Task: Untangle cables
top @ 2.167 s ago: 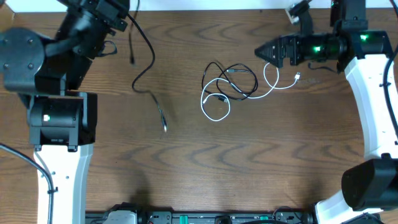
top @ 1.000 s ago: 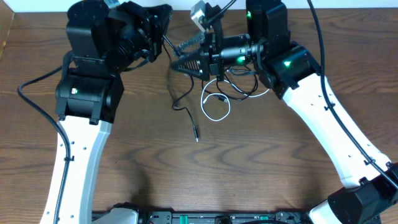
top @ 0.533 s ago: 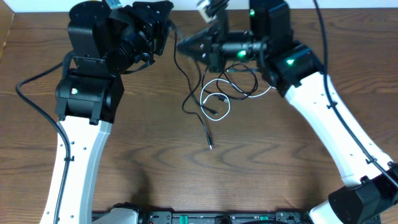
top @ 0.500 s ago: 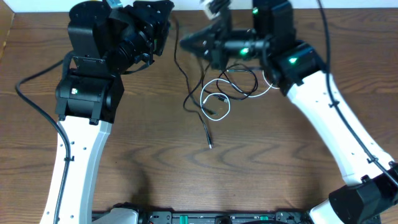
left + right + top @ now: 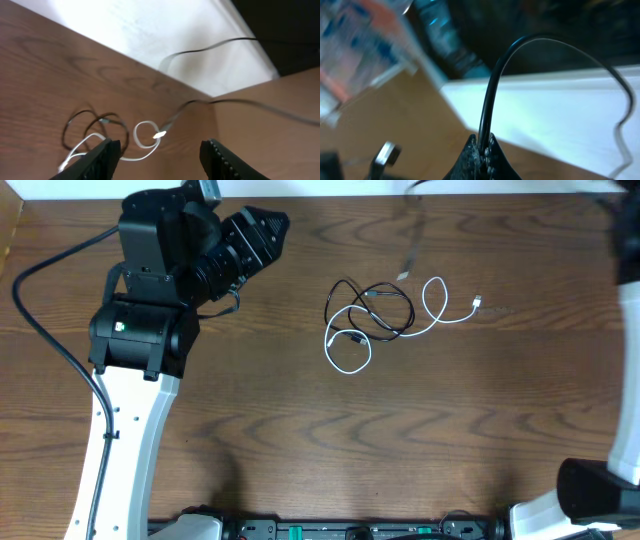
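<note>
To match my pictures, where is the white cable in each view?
Overhead: the white cable right of centre, looped through the black cable.
Left wrist: bottom, left of centre.
Right wrist: not in it; only a pinched dark cord.
Shared landmark: the black cable's loops, in overhead and left wrist.

Table (image 5: 420, 450) brown w/ wood grain. One white cable (image 5: 350, 372), one black cable (image 5: 411, 310); third cord (image 5: 489, 100) black too. L arm (image 5: 150, 240) black, lower link white.
</note>
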Robot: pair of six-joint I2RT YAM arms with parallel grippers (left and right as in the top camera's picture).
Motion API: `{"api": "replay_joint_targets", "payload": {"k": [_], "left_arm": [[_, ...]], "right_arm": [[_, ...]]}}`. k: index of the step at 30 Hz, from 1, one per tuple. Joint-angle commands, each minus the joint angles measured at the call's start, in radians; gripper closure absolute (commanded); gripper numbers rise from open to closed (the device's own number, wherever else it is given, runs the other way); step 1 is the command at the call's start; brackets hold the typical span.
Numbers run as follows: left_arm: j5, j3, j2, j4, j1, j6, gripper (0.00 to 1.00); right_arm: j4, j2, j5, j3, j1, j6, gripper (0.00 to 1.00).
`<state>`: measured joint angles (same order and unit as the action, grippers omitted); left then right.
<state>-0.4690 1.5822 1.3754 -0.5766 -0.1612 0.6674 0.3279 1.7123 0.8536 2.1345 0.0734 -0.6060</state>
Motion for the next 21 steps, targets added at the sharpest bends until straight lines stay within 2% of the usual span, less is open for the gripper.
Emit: {"api": "replay_joint_targets", "payload": {"k": [1,5,8,14,21], "left_arm": [[-0.008,0.006,-0.002,-0.029,-0.002,-0.169,0.44],[-0.008,0.006,-0.002,-0.061,-0.002,-0.257,0.44],[-0.008,0.005,-0.001,-0.075,-0.002,-0.295,0.44],[-0.009,0.003,0.008,-0.075,-0.002,-0.297,0.44],[-0.01,0.0,0.028,-0.075,-0.002,-0.297,0.43]], "right_arm": [[0.044,-0.002,-0.017,0.013,0.149,-0.085,0.99],[0.164,0.027,-0.092,0.013,0.301,-0.011,0.99],[0.193,0.086,-0.169,0.013,0.408,0.036,0.99],[0.134,0.22,-0.282,0.013,0.519,0.037,0.99],[0.003,0.368,-0.528,0.013,0.541,0.039,0.99]]}}
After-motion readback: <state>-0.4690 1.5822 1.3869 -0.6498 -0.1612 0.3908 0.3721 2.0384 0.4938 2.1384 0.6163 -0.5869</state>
